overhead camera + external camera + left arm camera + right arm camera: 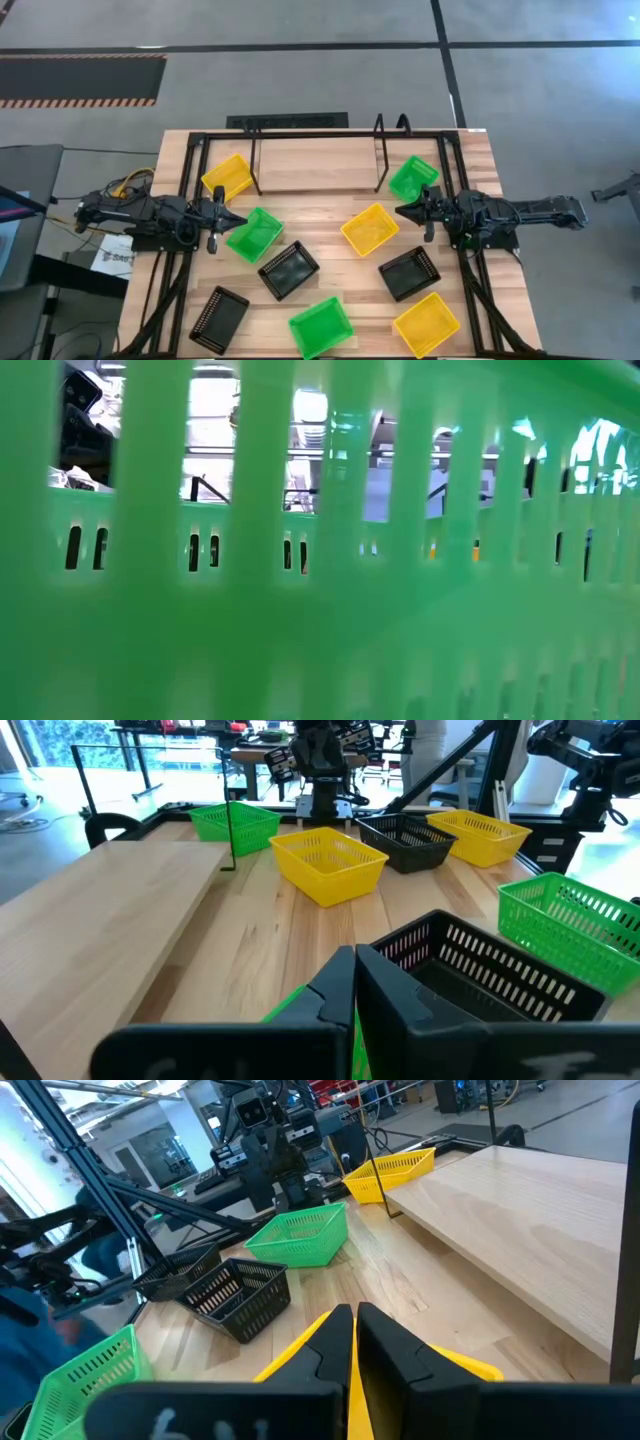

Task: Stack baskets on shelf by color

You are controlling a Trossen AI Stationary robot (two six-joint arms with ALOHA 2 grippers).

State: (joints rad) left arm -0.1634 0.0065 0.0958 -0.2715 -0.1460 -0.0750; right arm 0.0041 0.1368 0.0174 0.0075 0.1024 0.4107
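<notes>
While nine baskets lie scattered across worktop [300, 225], shelf [315, 165] at far edge bare. Left claw [238, 222] closed beside green basket [254, 234]; right claw [402, 211] closed beside yellow basket [369, 229]. Risk: shut claws nudging baskets away instead of gripping.

The surface [330, 215] is pale wood planks with a black tube frame [190, 160] round its edges. Grey floor [300, 70] past it, with an orange-and-black hazard strip [80, 80] off to one side. Yellow cables [130, 182] and a white sheet of paper [112, 258] sit by one edge.
</notes>
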